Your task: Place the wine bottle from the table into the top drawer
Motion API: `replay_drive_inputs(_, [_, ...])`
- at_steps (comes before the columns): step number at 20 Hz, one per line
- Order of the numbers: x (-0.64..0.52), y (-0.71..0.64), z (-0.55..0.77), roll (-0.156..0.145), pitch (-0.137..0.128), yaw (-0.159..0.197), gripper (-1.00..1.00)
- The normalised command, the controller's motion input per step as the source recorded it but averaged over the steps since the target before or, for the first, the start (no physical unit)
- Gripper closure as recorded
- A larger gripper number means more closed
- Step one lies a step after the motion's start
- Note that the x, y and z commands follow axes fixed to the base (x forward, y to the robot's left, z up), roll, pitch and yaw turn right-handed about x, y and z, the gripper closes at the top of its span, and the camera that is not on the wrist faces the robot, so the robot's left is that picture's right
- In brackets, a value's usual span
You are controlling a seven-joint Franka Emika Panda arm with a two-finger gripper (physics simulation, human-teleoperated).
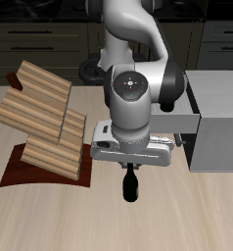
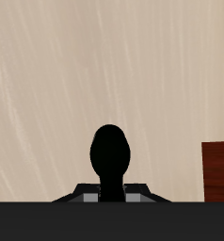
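The slim near-black glass wine bottle [image 1: 132, 183] [image 2: 111, 160] stood upright beneath the two-finger gripper [image 1: 131, 165], clamped between its fingers, on the light beige wood-grain table [image 1: 187, 216] [image 2: 104, 66]. The pale grey top drawer [image 1: 192, 123] stood open nearby.

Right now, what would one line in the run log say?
gripper: shut on wine bottle | bottle: standing on table | top drawer: open | wooden rack: beside the arm
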Motion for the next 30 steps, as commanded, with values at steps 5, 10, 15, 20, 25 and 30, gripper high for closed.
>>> replay_drive_inputs(5, [-0.01, -0.08, 0.07, -0.013, -0.014, 0.005, 1.00])
replay_drive_inputs(10, [-0.05, 0.01, 0.23, -0.005, -0.028, 0.002, 1.00])
replay_drive_inputs(15, [-0.07, 0.05, 0.23, 0.000, 0.007, -0.006, 1.00])
replay_drive_inputs(20, [-0.14, 0.03, 0.34, -0.010, -0.017, 0.017, 1.00])
replay_drive_inputs(25, [-0.13, 0.01, 0.37, 0.000, -0.046, 0.019, 1.00])
replay_drive_inputs(30, [-0.14, 0.04, 0.47, 0.008, -0.064, 0.032, 1.00])
